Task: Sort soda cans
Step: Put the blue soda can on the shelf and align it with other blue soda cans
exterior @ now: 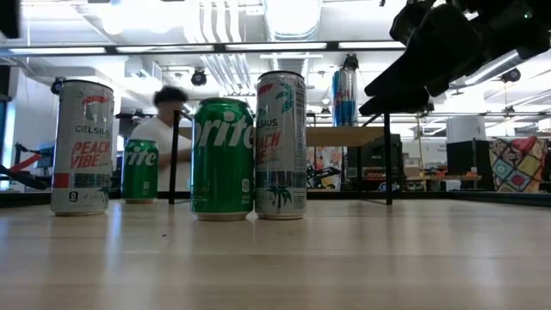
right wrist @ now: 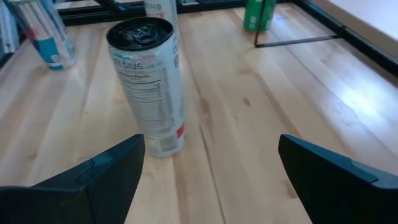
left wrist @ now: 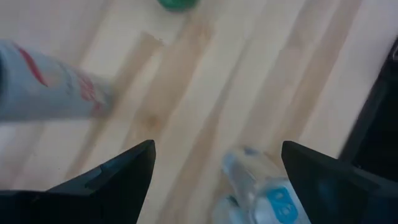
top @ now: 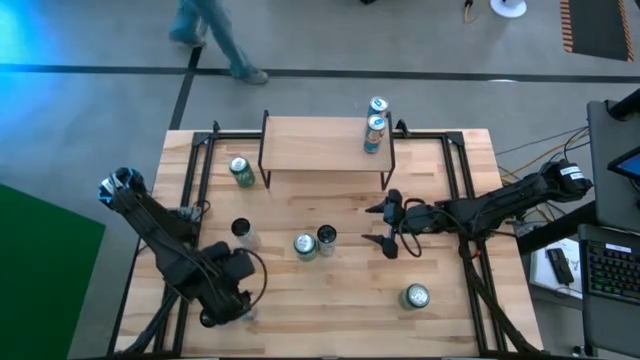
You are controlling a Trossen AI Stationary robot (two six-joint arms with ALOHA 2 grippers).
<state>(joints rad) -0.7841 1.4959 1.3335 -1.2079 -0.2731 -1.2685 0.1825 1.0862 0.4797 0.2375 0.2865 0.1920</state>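
The wooden table (top: pixel 440 320) carries a small raised wooden shelf (top: pixel 310 145) on thin black legs near its far edge. Beyond that far edge a person (top: pixel 215 35) crosses the grey floor. Off the table's right side lie a keyboard (top: pixel 612 262) and loose cables (top: pixel 530 150).

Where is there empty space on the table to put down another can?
The shelf's left half is bare, with two blue cans at its right end. Bare wood also lies between the lone green can and the middle pair. That middle, near the right end effector, is crowded.
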